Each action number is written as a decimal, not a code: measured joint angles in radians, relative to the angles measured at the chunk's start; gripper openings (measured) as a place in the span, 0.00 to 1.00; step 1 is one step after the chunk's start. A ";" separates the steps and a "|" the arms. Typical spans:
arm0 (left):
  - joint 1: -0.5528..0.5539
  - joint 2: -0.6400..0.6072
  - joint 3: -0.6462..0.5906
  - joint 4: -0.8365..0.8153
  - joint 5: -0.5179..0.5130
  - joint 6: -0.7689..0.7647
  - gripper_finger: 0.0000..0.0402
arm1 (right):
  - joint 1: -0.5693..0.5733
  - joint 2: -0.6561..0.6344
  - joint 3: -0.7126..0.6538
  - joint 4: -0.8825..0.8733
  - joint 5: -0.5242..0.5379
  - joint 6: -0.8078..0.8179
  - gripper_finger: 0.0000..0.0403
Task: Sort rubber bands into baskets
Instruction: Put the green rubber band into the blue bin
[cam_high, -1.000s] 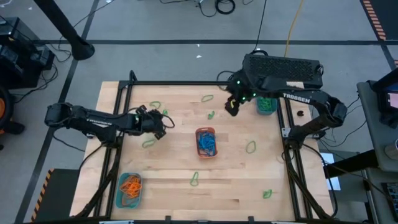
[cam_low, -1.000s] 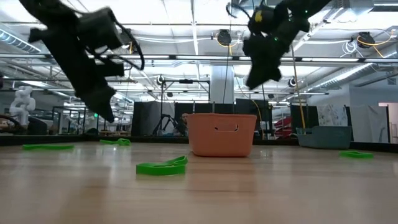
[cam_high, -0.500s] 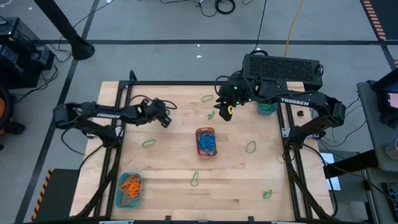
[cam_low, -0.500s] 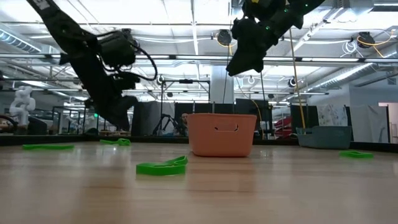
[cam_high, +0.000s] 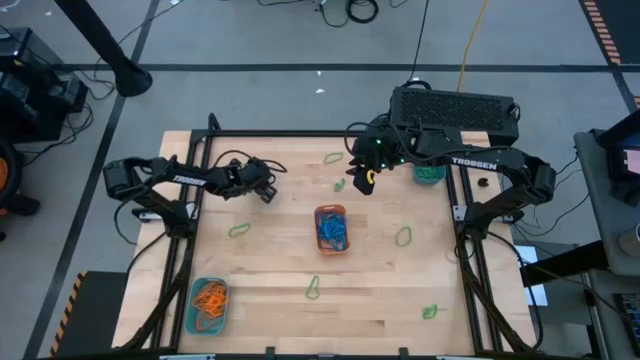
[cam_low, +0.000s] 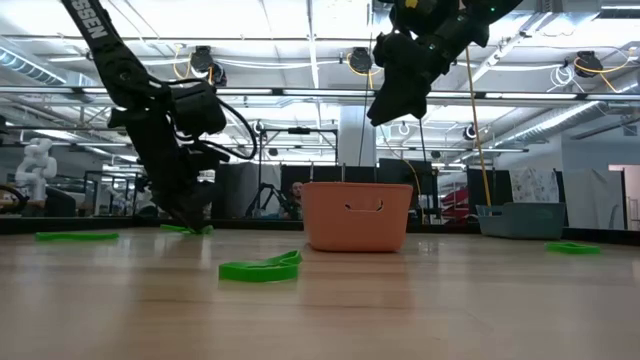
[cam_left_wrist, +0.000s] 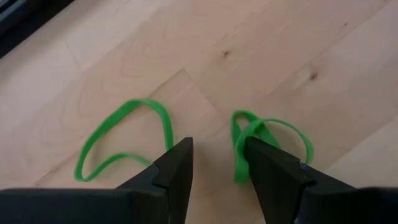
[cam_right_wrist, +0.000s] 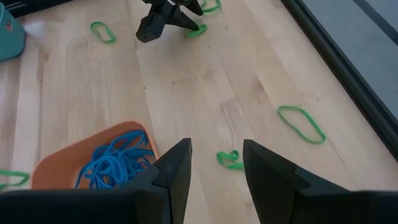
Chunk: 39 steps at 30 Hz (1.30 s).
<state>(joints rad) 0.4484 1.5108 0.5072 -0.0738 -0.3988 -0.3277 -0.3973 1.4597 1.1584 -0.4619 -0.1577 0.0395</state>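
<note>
My left gripper (cam_high: 267, 192) is open and low over the far left of the table (cam_low: 193, 222). Its fingers stand between two green rubber bands lying flat, one (cam_left_wrist: 122, 141) on one side and a twisted one (cam_left_wrist: 268, 138) beside the other finger; whether a finger touches it, I cannot tell. My right gripper (cam_high: 362, 181) is open and empty, high above a small twisted green band (cam_right_wrist: 229, 160). The orange basket (cam_high: 332, 228) holds blue bands. A teal basket (cam_high: 208, 305) holds orange bands. A second teal basket (cam_high: 430, 171) holds green bands.
Loose green bands lie on the table at the far middle (cam_high: 333, 157), at the left (cam_high: 236, 229), at the near middle (cam_high: 313, 288), at the right (cam_high: 404, 237) and at the near right (cam_high: 430, 311). A black frame (cam_high: 300, 133) edges the table.
My left gripper has gone toward the table's far edge and down, close to the table at the two green bands. My right gripper has gone toward the table's left edge, away from the teal basket with green bands, staying high.
</note>
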 joint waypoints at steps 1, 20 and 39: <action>0.000 0.001 0.000 0.000 0.000 0.001 0.39 | 0.000 0.000 0.000 0.000 0.000 0.000 0.34; -0.061 -0.122 0.000 0.022 0.187 0.101 0.01 | 0.006 0.004 0.000 0.002 0.000 0.001 0.34; -0.367 -0.452 0.004 0.143 0.360 0.187 0.01 | 0.289 0.272 0.000 0.564 -0.024 -0.133 0.40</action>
<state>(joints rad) 0.0814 1.0592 0.5110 0.0696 -0.0388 -0.1404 -0.1087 1.7314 1.1587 0.1024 -0.1818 -0.0937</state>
